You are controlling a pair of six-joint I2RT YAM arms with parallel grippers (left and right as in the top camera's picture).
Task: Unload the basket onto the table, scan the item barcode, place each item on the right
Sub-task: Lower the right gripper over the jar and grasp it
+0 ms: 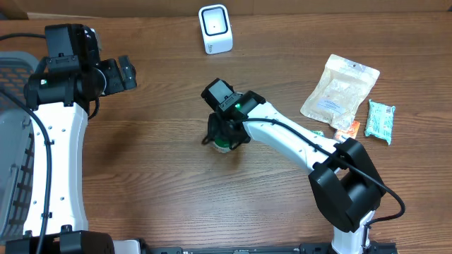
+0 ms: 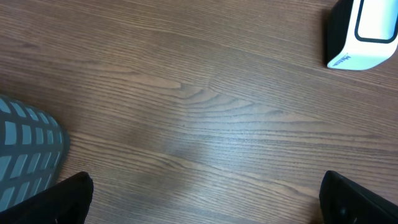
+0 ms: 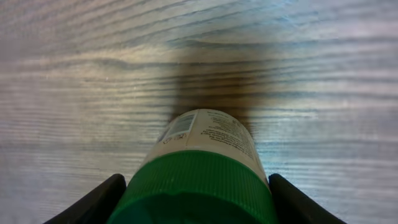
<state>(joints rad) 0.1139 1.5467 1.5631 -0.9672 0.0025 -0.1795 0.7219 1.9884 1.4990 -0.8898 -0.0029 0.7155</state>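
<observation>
The item is a white bottle (image 3: 208, 134) with a ribbed green cap (image 3: 199, 180) and a printed label with a barcode; it stands on the wooden table at mid-centre (image 1: 223, 147). My right gripper (image 1: 224, 132) reaches down over it, and in the right wrist view that gripper (image 3: 196, 180) has both black fingers pressed against the sides of the cap. The white barcode scanner (image 1: 215, 28) stands at the back centre of the table, its side also showing in the left wrist view (image 2: 367, 31). My left gripper (image 1: 127, 74) hovers open at the back left, with bare wood between its fingers (image 2: 206, 176).
A beige pouch (image 1: 339, 88), a green packet (image 1: 380, 121) and a small orange packet (image 1: 347, 130) lie at the right. A grey mesh basket (image 1: 14, 127) sits at the left edge, its corner visible in the left wrist view (image 2: 28, 149).
</observation>
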